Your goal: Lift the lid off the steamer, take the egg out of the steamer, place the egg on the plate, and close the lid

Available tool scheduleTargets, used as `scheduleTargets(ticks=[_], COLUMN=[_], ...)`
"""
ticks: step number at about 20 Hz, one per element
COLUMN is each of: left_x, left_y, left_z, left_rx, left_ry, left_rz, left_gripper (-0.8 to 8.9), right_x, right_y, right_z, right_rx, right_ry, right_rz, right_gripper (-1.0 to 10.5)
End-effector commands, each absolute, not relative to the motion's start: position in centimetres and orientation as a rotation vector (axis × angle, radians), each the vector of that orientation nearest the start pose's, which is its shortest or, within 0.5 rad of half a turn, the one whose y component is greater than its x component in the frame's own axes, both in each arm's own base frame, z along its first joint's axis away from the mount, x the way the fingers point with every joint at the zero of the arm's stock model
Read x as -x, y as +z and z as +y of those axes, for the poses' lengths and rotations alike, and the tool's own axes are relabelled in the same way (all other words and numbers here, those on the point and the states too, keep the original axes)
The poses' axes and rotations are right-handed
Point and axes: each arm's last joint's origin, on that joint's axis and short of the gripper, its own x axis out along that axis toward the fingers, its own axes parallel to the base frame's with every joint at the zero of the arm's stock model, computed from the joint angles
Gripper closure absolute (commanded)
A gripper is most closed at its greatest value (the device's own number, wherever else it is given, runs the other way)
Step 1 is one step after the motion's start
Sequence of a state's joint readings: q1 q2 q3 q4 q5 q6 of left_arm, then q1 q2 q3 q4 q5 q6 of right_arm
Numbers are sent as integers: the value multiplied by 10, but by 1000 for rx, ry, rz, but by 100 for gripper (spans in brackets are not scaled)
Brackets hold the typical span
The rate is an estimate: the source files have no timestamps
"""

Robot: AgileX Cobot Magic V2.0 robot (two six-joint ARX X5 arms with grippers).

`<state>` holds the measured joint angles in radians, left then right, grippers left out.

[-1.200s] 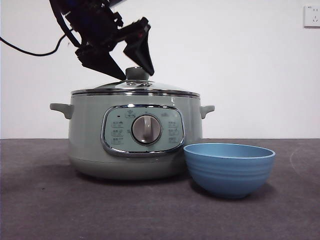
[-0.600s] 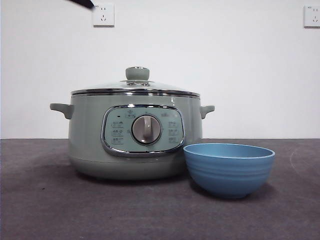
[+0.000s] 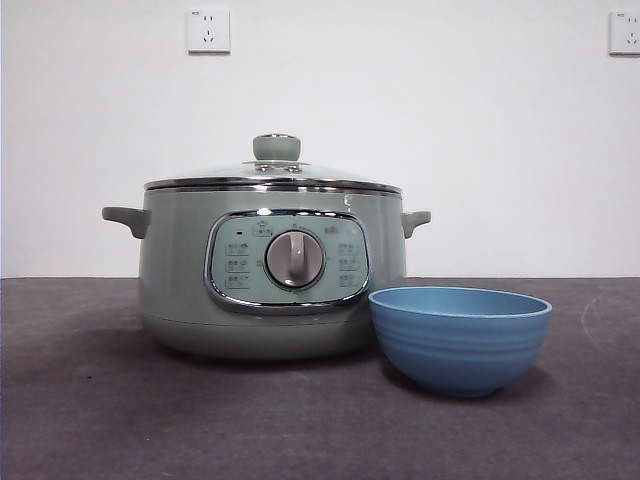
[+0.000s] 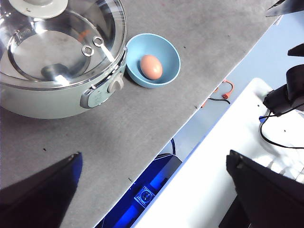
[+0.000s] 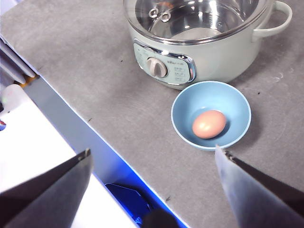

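The pale green steamer [image 3: 272, 275] stands on the dark table with the glass lid [image 3: 274, 177] seated on it. The blue plate [image 3: 460, 338], a bowl, stands at the steamer's front right. The brown egg [image 5: 209, 124] lies inside the plate; it also shows in the left wrist view [image 4: 151, 66]. In the front view the egg is hidden by the bowl wall. My left gripper [image 4: 156, 190] is open and empty, high above the table's front edge. My right gripper [image 5: 154, 190] is open and empty, high above the front edge near the plate [image 5: 211, 115]. Neither gripper shows in the front view.
The table's front edge runs diagonally through both wrist views, with white and blue equipment [image 4: 147, 194] beyond it. Cables [image 4: 221, 92] hang off the table edge. Two wall sockets [image 3: 208, 30] sit on the white back wall.
A gripper that was open around the lid's knob one second ago has risen out of the front view. The lid, steamer and plate have stayed in place.
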<state>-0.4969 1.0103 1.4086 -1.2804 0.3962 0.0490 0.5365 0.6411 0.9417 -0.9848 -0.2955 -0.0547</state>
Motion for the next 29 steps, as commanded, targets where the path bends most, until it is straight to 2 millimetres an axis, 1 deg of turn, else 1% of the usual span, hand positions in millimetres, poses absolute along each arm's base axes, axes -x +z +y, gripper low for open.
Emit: scheduleTargets(ticks=[1, 2, 3, 4, 5, 6, 11, 25, 27, 29], left_x=[-119, -119, -119, -119, -119, -119, -121, -122, -125, -129], left_y=[405, 405, 405, 405, 405, 405, 406, 408, 413, 427], left_z=[-78, -78, -78, -78, -78, -78, -78, -79, -77, -72], left_rx=[-91, -91, -91, -91, -91, -92, -94, -97, -167, -301], left_ry=[-861, -861, -861, -861, -861, -860, -862, -867, -824, -835], left_rz=[887, 888, 888, 887, 887, 886, 860, 839, 734, 448], left_gripper=[348, 406, 501, 626, 752, 834, 817, 817, 817, 817], right_x=[-81, -81, -81, -81, -81, -81, -81, -81, -81, -81], right_y=[329, 329, 329, 329, 329, 329, 329, 329, 329, 329], right_z=[58, 58, 58, 58, 58, 58, 58, 58, 58, 58], right_rx=[115, 115, 115, 115, 115, 115, 121, 121, 121, 121], right_ry=[814, 814, 814, 814, 814, 814, 799, 799, 799, 799], right_rz=[688, 688, 688, 689, 689, 688, 686, 686, 686, 686], right_gripper=[507, 510, 525, 637, 806, 971, 946, 946, 946, 946])
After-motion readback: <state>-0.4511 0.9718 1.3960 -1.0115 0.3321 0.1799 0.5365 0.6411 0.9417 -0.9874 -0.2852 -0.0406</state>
